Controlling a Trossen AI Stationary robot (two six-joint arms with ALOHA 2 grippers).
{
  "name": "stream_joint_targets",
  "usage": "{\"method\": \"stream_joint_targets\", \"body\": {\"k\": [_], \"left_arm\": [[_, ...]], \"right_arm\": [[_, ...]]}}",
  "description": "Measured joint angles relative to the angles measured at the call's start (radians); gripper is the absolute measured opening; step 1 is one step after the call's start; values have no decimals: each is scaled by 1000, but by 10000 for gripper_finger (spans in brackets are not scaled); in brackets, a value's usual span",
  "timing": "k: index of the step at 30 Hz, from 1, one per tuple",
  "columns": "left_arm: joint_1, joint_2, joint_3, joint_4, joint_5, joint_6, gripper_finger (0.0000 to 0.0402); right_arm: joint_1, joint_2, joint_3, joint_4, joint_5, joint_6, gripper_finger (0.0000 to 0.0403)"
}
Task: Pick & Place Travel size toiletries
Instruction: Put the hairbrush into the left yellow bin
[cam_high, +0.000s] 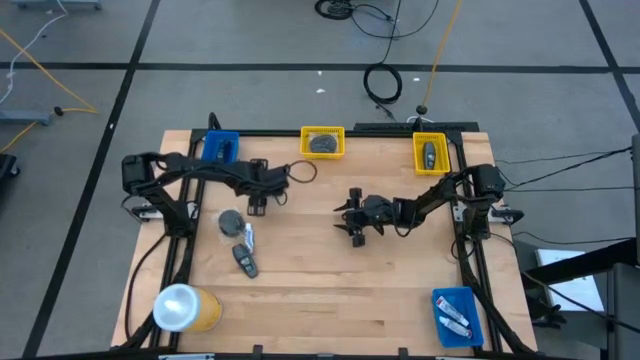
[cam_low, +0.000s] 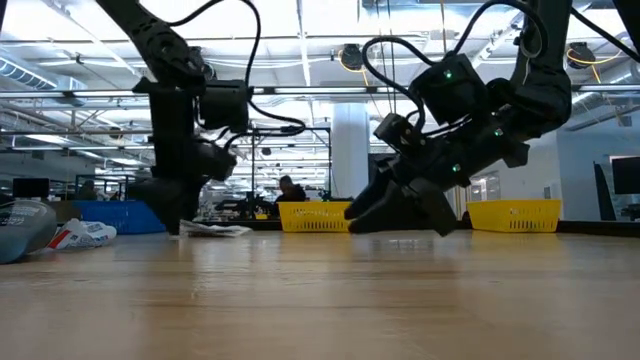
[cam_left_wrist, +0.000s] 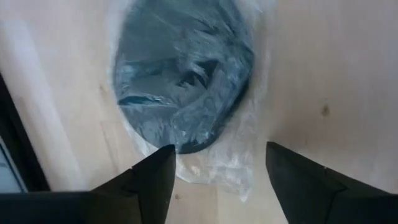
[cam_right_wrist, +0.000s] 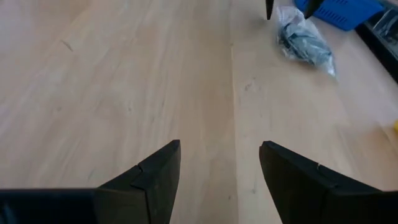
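At the table's near left corner a large yellow roll (cam_high: 186, 308) with a white end lies close to the edge, apart from everything else. Up from it, in the left part of the wooden table (cam_high: 330, 290), three loose toiletries sit close together: a grey disc in clear wrap (cam_high: 231, 221), a small white tube (cam_high: 248, 236) just beside it, and a black oblong piece (cam_high: 245, 261) nearest the front. The left gripper (cam_high: 257, 203) hangs just beyond the disc, toward the far edge; its wrist camera shows the two fingers (cam_left_wrist: 149, 183) spread apart and empty, with another wrapped grey piece right ahead of the gap and bare wood on either side. A blue bin (cam_high: 220, 147) sits at the far left corner and a yellow bin (cam_high: 323, 142) at the middle of the far edge, holding a grey item. Between the toiletries and the table's centre the wood is bare, and the whole front strip is open. The right gripper (cam_high: 355, 218) is near the centre, low over the table, its fingers (cam_right_wrist: 155, 174) parted with nothing between them, pointed across clear wood toward the left side, where the wrapped piece by the left gripper shows in the distance. Farther right, a second yellow bin (cam_high: 430, 153) at the far right corner holds a dark piece, and a second blue bin (cam_high: 457, 315) at the near right corner holds white tubes.
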Motion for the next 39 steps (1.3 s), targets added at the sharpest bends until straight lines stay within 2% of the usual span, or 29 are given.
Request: {"method": "stream_joint_targets", "body": {"k": [7, 13, 17, 21, 26, 30, 32, 34, 36, 39], "left_arm": [[-59, -5, -89, 171, -182, 68, 250], [-60, -5, -132, 278, -220, 60, 236], [-45, -3, -149, 340, -221, 33, 183], [-33, -2, -176, 416, -214, 22, 109], [-33, 2, -193, 478, -261, -23, 17], [-79, -10, -176, 440, -271, -65, 9], [-108, -23, -148, 406, -248, -96, 4], [-131, -51, -121, 366, -180, -134, 3], [-146, -77, -92, 363, -49, -169, 4], [-144, -112, -58, 383, 209, -228, 2]], "right_arm": [[0, 0, 0, -25, 1, 0, 210], [0, 0, -1, -27, 1, 0, 210], [0, 0, -1, -27, 1, 0, 210], [0, 0, -1, -27, 1, 0, 210], [0, 0, -1, -27, 1, 0, 210], [0, 0, -1, -25, 2, 0, 210], [0, 0, -1, -14, 1, -1, 210], [0, 0, -1, 13, 2, -16, 210], [0, 0, -1, 46, 2, -42, 210], [0, 0, -1, 118, 2, -60, 210]]}}
